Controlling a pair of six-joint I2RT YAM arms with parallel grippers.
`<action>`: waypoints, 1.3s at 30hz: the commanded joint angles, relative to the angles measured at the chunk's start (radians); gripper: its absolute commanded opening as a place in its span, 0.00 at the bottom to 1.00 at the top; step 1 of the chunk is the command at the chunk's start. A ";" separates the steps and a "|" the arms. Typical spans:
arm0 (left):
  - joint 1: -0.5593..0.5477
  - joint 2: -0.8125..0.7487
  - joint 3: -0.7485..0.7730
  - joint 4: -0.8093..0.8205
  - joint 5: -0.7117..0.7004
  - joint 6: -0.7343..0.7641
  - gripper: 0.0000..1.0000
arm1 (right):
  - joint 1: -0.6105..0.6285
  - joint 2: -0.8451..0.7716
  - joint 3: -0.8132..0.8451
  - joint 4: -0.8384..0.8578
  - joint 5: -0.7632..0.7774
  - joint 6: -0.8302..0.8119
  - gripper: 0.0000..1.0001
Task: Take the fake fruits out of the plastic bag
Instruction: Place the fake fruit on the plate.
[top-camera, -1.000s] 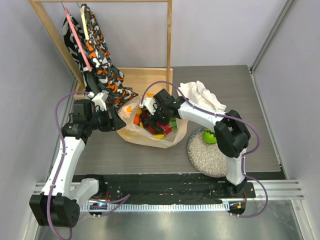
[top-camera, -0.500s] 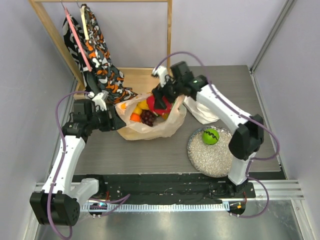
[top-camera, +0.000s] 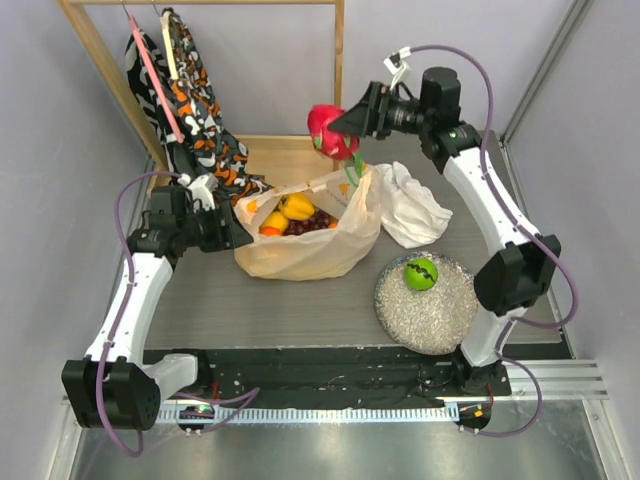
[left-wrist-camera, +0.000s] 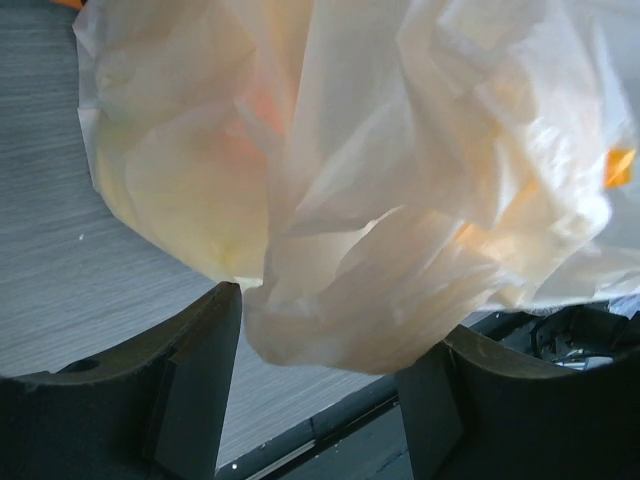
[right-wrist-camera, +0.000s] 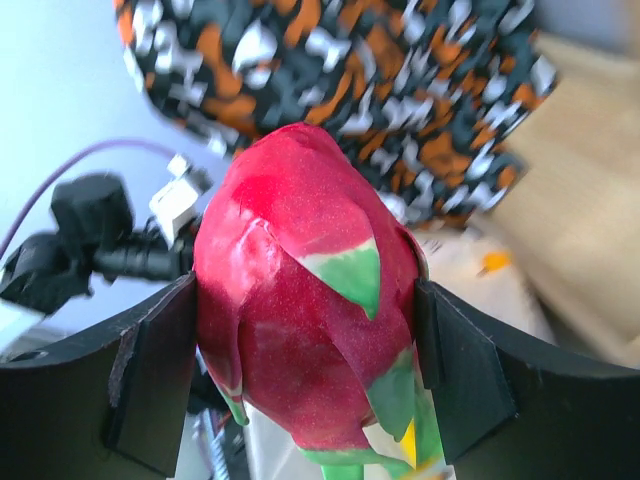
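Note:
The plastic bag (top-camera: 300, 252) lies mid-table with its mouth open upward. Fake fruits show inside it: a yellow round (top-camera: 297, 207), dark grapes (top-camera: 312, 222) and an orange piece (top-camera: 268, 228). My right gripper (top-camera: 345, 125) is shut on the pink dragon fruit (top-camera: 326, 128), held high above the bag's right rim; in the right wrist view the dragon fruit (right-wrist-camera: 290, 250) fills the jaws of my right gripper (right-wrist-camera: 305, 300). My left gripper (top-camera: 228, 232) stands part open at the bag's left edge. In the left wrist view my left gripper (left-wrist-camera: 330, 325) has bunched bag plastic (left-wrist-camera: 340, 180) between its fingers. A green ball (top-camera: 421, 273) rests on the plate.
A round speckled plate (top-camera: 425, 318) sits at the front right. A white cloth (top-camera: 412, 208) lies behind it, beside the bag. Patterned orange-black fabric (top-camera: 195, 110) hangs from a wooden frame (top-camera: 338, 60) at the back left.
My right gripper has risen out of the bag with the dragon fruit, moving up and back to the right. The bag's right rim was drawn up. My left arm held still.

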 joint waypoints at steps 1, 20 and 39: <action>0.008 0.013 0.054 0.056 0.020 -0.016 0.64 | -0.140 0.030 0.296 0.058 0.024 0.011 0.42; 0.009 0.006 0.044 0.077 0.025 -0.037 0.64 | -0.774 -0.341 -0.383 -0.929 0.254 -1.053 0.39; 0.066 -0.040 0.050 0.027 0.016 -0.008 0.64 | -0.725 -0.119 -0.658 -0.816 0.213 -1.040 1.00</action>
